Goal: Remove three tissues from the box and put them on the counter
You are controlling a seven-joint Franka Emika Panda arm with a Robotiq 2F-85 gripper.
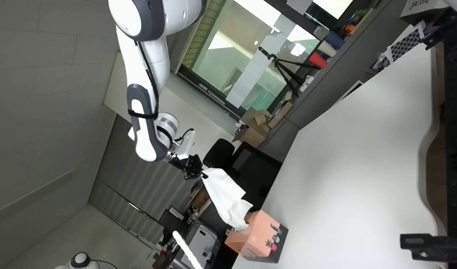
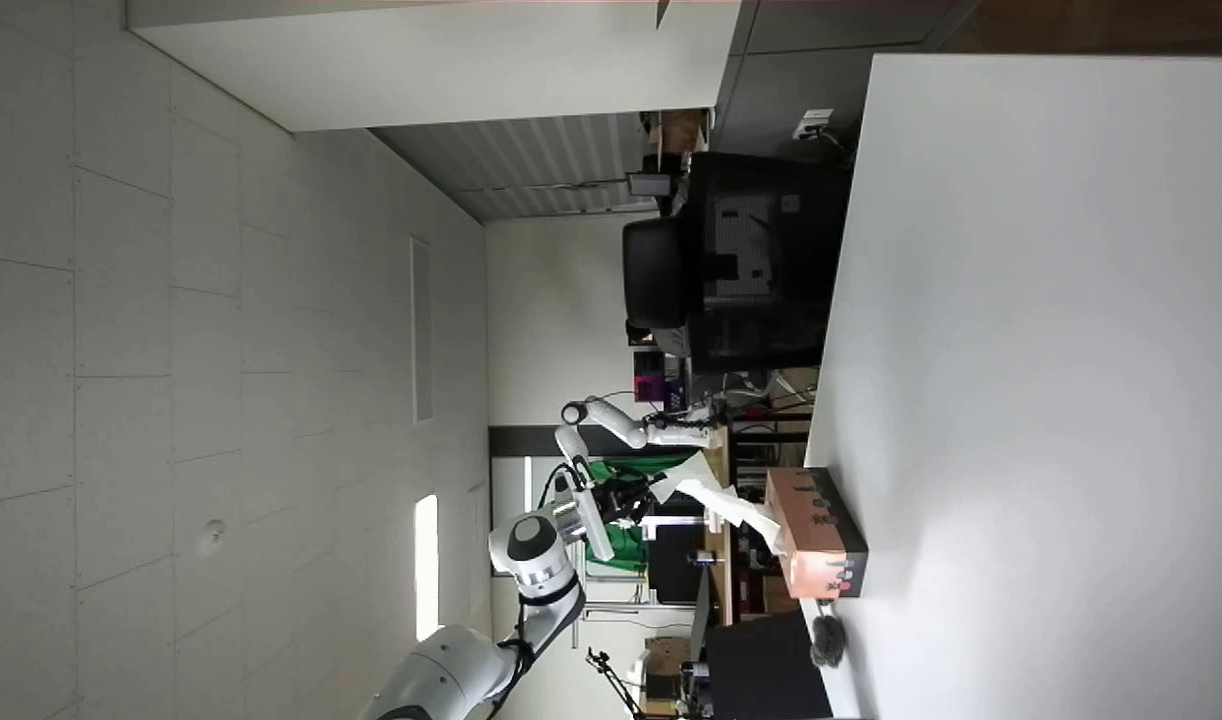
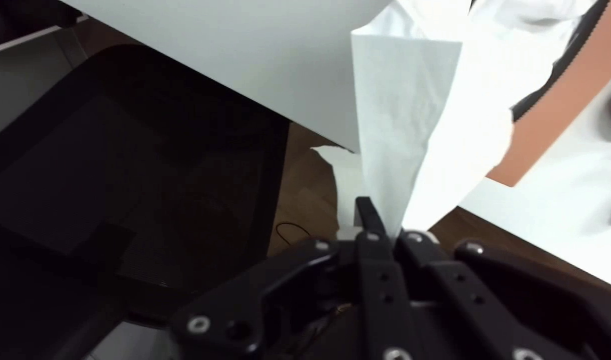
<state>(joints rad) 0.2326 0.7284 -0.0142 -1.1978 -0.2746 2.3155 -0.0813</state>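
Filling roughly 2 through 6 o'clock in an exterior view: counter, the drop surface, flat, fine for limp paper. Arm reaches in from 11 o'clock, same view. Tissue box stands upright on the counter near its edge, between 5 and 6 o'clock. Looks like thin card, probably light, so a hard tug could lift or slide it. Tissue runs off the box top toward about 11 o'clock, upper end pinched, lower end bunched at the box top; in the wrist view it fans toward 1 o'clock. Can't tell if that's one sheet or two linked, or whether the tail is free. Expect next to no weight: soft, floppy, tears easily; dry paper shouldn't slip much once nipped. Gripper sits well off the box, at the tissue's far end. Fingers narrow, pinching that upper end. Hold looks good for the load; light squeeze is plenty. Pull slow and straight out so the box doesn't come along. Next sheets: grab the peak, several folds deep, not a lone corner. Which of the three this is, can't tell.
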